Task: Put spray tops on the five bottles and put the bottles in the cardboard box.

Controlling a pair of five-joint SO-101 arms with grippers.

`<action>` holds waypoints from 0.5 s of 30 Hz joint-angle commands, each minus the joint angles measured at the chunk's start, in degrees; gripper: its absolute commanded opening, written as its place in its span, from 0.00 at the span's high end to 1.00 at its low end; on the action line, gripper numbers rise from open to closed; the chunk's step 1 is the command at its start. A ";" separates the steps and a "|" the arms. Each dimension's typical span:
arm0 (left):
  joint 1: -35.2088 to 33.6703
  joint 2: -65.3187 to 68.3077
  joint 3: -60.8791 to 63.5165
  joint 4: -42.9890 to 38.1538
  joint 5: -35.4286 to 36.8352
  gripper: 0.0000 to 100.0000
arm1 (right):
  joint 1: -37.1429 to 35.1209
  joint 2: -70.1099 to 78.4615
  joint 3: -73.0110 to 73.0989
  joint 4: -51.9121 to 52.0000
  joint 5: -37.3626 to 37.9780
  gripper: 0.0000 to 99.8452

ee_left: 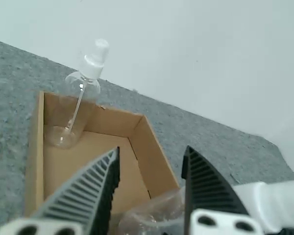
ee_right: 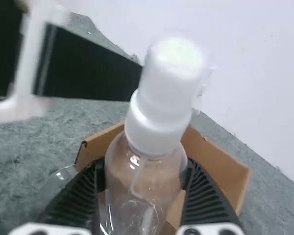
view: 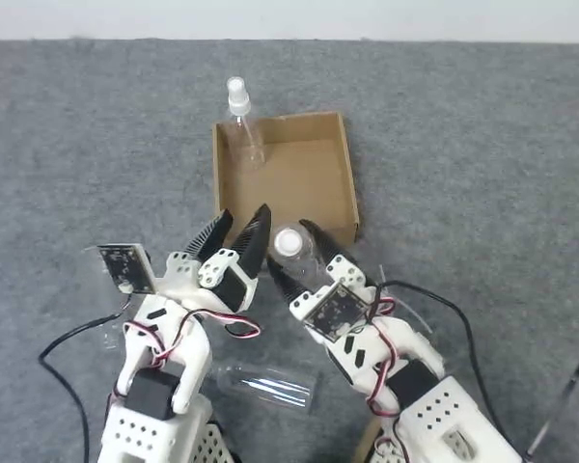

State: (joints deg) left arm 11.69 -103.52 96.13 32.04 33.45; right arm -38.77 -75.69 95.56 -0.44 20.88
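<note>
Lying nearest, between the two arm bases, a clear plastic bottle on its side is resting on the grey felt-covered counter. Farther out, the right tool is clamping a clear plastic bottle with a white spray top, holding it roughly upright right at the near wall of the shallow brown cardboard box. The left tool is standing partly open just left of that bottle, gripping nothing. Another clear topped bottle is standing in the box's far left corner.

From the left wrist view, the left tool is partly open toward the box, with the standing bottle well beyond its fingers.

From the right wrist view, the right tool is pinching the held bottle on its body, with the box lying just behind it.

As for risk, the held bottle is sitting at the near wall rather than clearly over the box floor, so lowering it there could be catching its base on the rim and tipping it. The open left tool is waiting so close beside it that a small swing could be knocking the bottle askew. Whether the top is fully seated I cannot tell.
</note>
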 commanded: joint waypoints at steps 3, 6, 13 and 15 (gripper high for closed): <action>-3.43 -1.05 -2.07 0.09 -0.70 0.80 | 2.86 -1.54 1.05 -0.31 -0.62 0.98; -5.98 -1.05 -1.89 -1.49 -0.70 0.80 | 2.77 -1.54 1.05 -0.31 -0.62 0.98; -10.73 -1.05 -1.98 -2.37 -1.76 0.80 | 2.95 -1.54 1.32 -0.31 -0.62 0.98; -13.01 -1.05 -1.98 -2.37 -4.40 0.80 | 2.95 -1.54 1.23 -0.31 -0.62 0.98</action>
State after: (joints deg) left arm 2.02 -103.52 96.13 32.04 32.57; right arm -36.48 -75.69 95.56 -0.44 20.88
